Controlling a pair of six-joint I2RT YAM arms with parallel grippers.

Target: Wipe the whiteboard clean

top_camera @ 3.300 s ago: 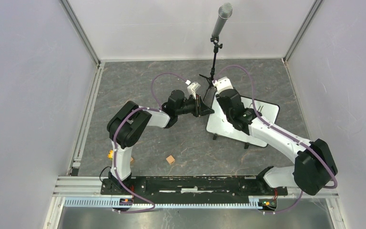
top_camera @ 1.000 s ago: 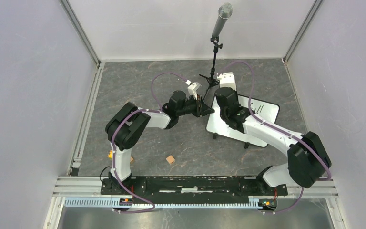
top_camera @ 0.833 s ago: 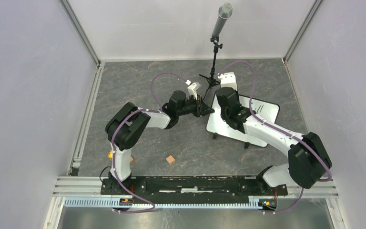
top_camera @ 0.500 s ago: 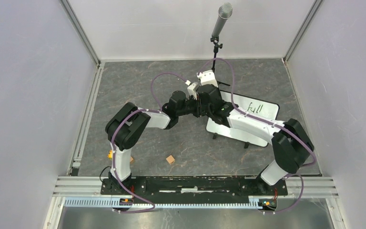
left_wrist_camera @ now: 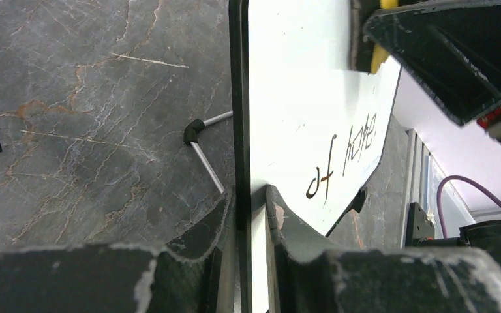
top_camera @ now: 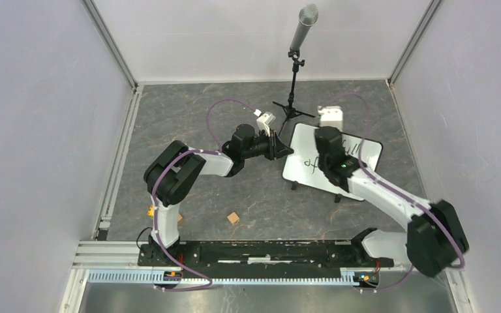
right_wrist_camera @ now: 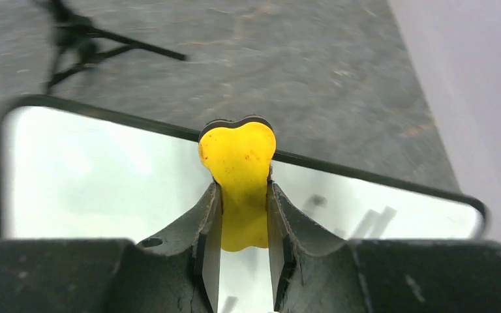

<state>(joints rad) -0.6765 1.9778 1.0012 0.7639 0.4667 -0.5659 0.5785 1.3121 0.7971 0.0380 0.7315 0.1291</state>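
Whiteboard (top_camera: 302, 175) stands on feet on desk (top_camera: 235, 195), right of centre. Left end effector (left_wrist_camera: 251, 202) clamped on its left rim. Right end effector (right_wrist_camera: 241, 195), clamped on yellow eraser (right_wrist_camera: 237, 156), has just swept rightward to far rim. Handwriting (left_wrist_camera: 342, 156) remains; wiping looks unfinished.

The only writing that can be read is black handwriting on the whiteboard (left_wrist_camera: 300, 98). In the left wrist view it reads "of", followed by a second word that looks like "hope", though its last letters are small and not certain. From the top view only the "of" can be made out on the board, with a few loose strokes farther along it, and in the right wrist view the strokes are too blurred to read.
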